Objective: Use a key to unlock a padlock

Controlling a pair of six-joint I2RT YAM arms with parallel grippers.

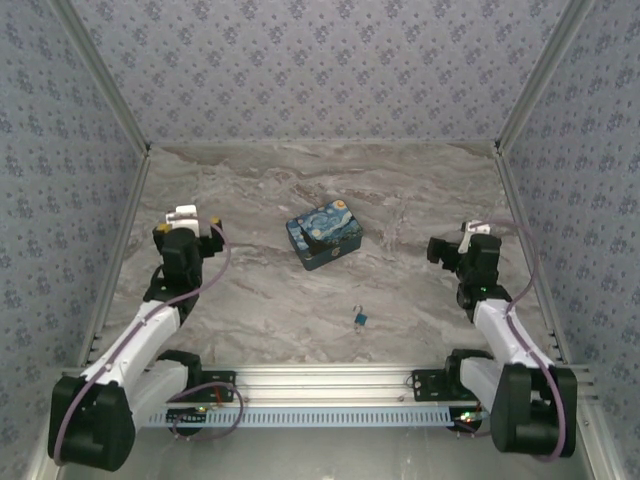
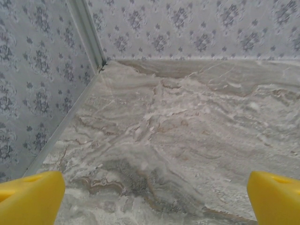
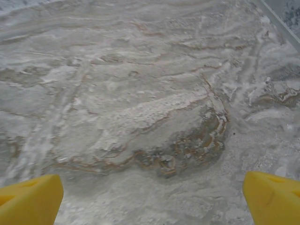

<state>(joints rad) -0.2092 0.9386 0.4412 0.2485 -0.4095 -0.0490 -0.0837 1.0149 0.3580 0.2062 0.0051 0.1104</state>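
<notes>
The marble table (image 1: 250, 290) is carrying a starry-night box (image 1: 325, 237) at its middle. The left gripper (image 1: 190, 216) is hovering at the left side and the right gripper (image 1: 468, 233) at the right, both well apart from the box. The left gripper's yellow fingers (image 2: 30, 197) are standing wide apart over bare marble, holding nothing, and the right gripper's fingers (image 3: 274, 197) are doing the same. The padlock (image 1: 361, 319) is lying on the table nearer than the box, between the two grippers and well apart from both, somewhat closer to the right one. A thin dark sliver at its far side is its shackle.
</notes>
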